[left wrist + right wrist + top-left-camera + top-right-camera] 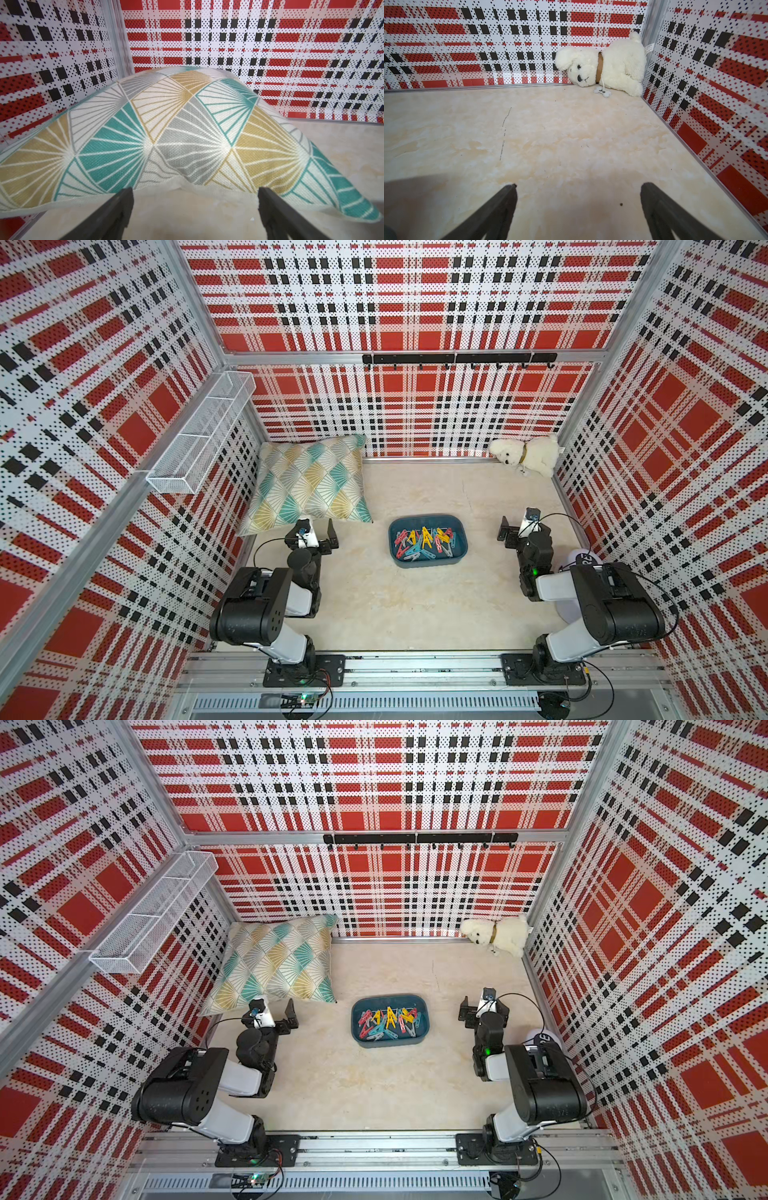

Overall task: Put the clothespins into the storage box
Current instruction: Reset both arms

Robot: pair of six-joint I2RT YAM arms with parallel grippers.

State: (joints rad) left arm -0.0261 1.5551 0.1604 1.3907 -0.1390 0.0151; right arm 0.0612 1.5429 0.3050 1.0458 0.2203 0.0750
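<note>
In both top views the dark teal storage box (432,562) (389,1042) sits mid-table. Several red, yellow, teal and grey clothespins (426,542) (388,1021) lie piled inside it. No clothespins show on the table outside the box. My left gripper (316,531) (195,190) rests left of the box, open and empty, facing a pillow's near edge. My right gripper (523,527) (579,185) rests right of the box, open over bare tabletop with nothing between its fingers. The box and clothespins do not show in either wrist view.
A patterned pillow (309,481) (166,135) leans in the back left corner. A white plush dog (528,454) (608,64) lies in the back right corner. A white wire basket (199,435) hangs on the left wall and a black hook rail (459,358) on the back wall.
</note>
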